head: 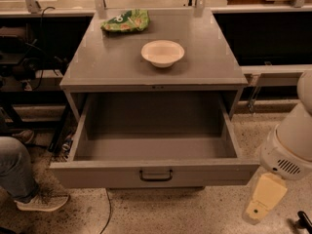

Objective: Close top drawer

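Top drawer [156,147] of the grey metal cabinet [117,65] stands pulled far out toward the near side, front panel nearest. Just off its near right corner hangs the robot's white arm [292,140]. The cream gripper [262,201] is below it, low over the speckled floor and apart from the drawer; clenched or released, I cannot tell. Near left is a jeans-clad leg [13,172]. On the cabinet top sit a white bowl [163,52] and, farther left, a green snack bag [126,21]. A dark pull handle [156,175] sits mid-panel.
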Action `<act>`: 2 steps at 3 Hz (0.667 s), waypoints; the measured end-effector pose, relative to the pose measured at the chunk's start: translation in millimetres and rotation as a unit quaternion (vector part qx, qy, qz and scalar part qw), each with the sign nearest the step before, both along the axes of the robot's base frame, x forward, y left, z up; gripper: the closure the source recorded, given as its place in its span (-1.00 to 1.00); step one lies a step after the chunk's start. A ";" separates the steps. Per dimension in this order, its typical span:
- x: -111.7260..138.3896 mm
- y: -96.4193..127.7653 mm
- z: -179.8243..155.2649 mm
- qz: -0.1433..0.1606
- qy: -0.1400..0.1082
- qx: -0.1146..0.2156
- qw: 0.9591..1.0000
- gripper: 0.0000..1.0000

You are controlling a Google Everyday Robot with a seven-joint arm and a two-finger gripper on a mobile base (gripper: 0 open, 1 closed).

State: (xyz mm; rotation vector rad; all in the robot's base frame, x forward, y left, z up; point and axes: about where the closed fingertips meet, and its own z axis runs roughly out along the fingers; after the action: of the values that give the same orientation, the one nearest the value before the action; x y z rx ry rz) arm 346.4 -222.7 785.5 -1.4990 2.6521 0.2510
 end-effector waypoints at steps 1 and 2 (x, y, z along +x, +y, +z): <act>-1.0 8.6 -43.1 -0.018 0.023 0.040 0.999 -0.52; 21.6 23.9 -87.8 -0.045 0.016 0.084 0.995 0.11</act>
State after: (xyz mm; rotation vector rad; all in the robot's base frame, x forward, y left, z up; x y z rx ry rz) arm 368.0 -198.8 697.7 -1.3330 2.6387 0.4813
